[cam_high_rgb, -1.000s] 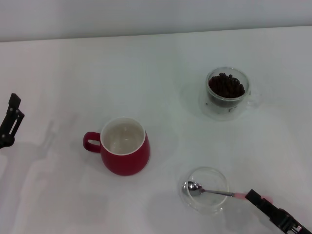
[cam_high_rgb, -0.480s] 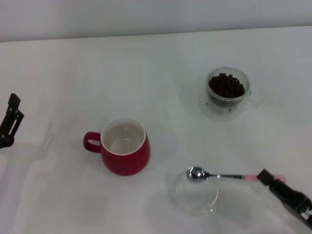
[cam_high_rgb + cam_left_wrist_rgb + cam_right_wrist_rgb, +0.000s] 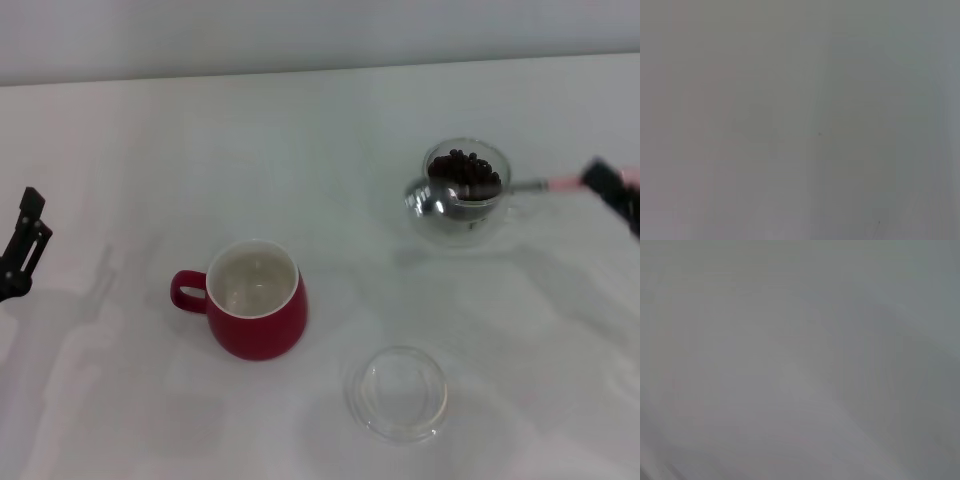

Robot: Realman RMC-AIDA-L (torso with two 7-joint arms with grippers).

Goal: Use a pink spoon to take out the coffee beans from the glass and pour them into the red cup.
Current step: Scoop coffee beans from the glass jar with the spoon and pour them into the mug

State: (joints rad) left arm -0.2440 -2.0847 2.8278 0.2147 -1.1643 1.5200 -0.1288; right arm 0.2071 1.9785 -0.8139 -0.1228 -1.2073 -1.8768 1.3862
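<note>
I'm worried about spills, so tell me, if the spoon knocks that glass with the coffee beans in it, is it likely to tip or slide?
The glass probably slides rather than tips: it looks squat and wide. The coffee beans heaped inside likely add steadying weight. Its smooth clear walls look fragile, so the right tool, holding the pink spoon at its rim, should dip gently.

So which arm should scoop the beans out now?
The right. Its claw holds the spoon, whose bowl sits at the glass of beans. The left claw hangs far off at the table's left edge.
</note>
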